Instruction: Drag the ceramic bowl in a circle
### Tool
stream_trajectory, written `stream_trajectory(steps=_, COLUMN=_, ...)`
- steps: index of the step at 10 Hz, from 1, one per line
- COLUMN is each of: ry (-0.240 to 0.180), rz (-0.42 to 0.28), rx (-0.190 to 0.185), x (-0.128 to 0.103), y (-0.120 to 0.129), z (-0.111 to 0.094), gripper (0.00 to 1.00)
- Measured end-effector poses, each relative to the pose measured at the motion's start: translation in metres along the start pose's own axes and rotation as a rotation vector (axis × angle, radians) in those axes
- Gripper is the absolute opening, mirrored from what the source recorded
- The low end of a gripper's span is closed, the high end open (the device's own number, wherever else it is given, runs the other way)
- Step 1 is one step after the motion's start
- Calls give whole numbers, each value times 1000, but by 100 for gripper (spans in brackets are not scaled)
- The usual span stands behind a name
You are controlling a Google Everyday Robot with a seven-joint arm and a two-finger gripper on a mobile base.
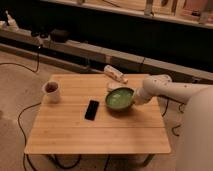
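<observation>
— Camera view: where's the bowl (119, 98)?
— Just right of the phone (92, 109), held tilted above the table (100, 135).
— And the gripper (134, 98)?
— At the bowl's edge farthest from the phone, pinched closed on the rim, likely so the bowl is carried in the air.

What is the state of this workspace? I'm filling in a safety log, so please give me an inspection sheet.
Surface: wooden table, level.
Job's things: ceramic bowl, held tilted above the table.
Clutter: white mug near the table end far from the arm; black phone flat beside the bowl, apart from it; white object at the far edge.
Grippers: gripper shut on the bowl's rim, on the arm's side.
Cables: cable on the floor past the mug's end.
Surroundings: low ledge behind the table.
</observation>
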Motion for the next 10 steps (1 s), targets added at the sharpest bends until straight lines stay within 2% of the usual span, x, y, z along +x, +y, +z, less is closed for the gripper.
stream_trajectory(steps=3, ry=4, rz=81, rx=-29, x=-8, y=53, z=-5, gripper=14)
stream_trajectory(steps=5, ry=1, rz=112, rx=-66, x=-31, y=92, z=-10, gripper=14)
stream_trajectory(steps=7, ry=-3, rz=111, rx=-100, x=-55, y=116, z=-16, gripper=14)
stream_trajectory(steps=8, ry=-10, rz=86, rx=-109, x=-69, y=116, z=-19, gripper=14)
stream_trajectory(steps=10, ry=-35, rz=3, rx=-100, x=-98, y=91, z=-18, gripper=14)
